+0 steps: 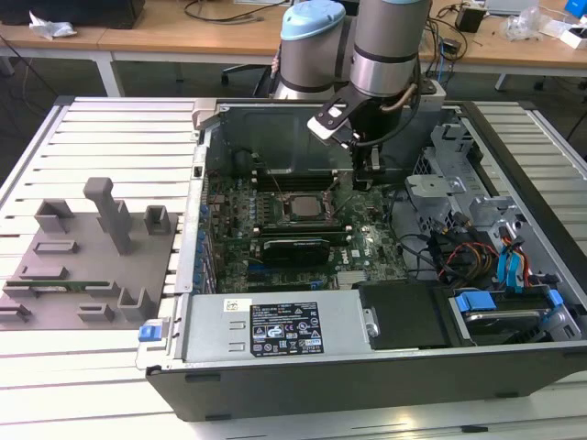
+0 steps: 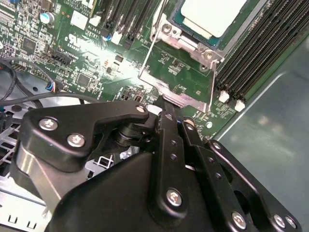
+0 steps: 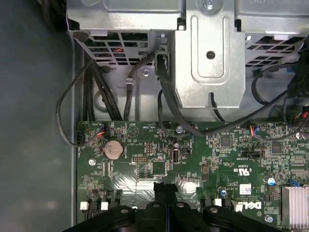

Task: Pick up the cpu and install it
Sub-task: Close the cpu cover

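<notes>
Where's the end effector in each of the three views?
Exterior view: end effector over the motherboard, beside the cpu.
Second wrist view: end effector by the socket frame holding the cpu.
First wrist view: end effector over the motherboard.
Shared landmark: the green motherboard.

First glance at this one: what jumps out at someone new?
The claw, shut, hangs inside the open computer case above the green motherboard. Near it the cpu, pale metal top up, sits in its socket. A grey fixture plate lies on the slatted table at the exterior view's left.
</notes>
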You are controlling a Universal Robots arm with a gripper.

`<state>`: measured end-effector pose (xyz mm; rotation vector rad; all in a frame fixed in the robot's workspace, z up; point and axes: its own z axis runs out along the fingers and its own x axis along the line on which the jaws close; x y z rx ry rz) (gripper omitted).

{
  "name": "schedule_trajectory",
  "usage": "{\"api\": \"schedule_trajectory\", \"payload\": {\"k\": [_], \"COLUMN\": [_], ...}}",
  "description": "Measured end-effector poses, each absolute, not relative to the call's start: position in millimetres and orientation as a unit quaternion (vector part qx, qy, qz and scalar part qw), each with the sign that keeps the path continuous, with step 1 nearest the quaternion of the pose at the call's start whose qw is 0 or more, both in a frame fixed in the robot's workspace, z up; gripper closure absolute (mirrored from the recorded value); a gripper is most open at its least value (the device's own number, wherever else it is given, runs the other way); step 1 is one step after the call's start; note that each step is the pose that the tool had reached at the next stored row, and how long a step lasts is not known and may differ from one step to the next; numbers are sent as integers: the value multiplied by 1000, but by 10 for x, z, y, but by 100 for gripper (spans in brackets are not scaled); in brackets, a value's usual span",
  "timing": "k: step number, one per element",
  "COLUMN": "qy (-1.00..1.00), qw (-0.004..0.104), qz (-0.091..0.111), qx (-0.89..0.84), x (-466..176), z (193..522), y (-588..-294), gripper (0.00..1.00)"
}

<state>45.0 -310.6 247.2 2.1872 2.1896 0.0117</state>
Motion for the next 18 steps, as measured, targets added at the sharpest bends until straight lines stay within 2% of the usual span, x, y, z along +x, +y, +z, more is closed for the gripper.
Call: {"api": "schedule_trajectory", "payload": {"k": [18], "qy": [707], "qw": [29], "qz": [10], "qx": [706], "x": [223], "z": [2473], "y": [-3092], "gripper": [89]}}
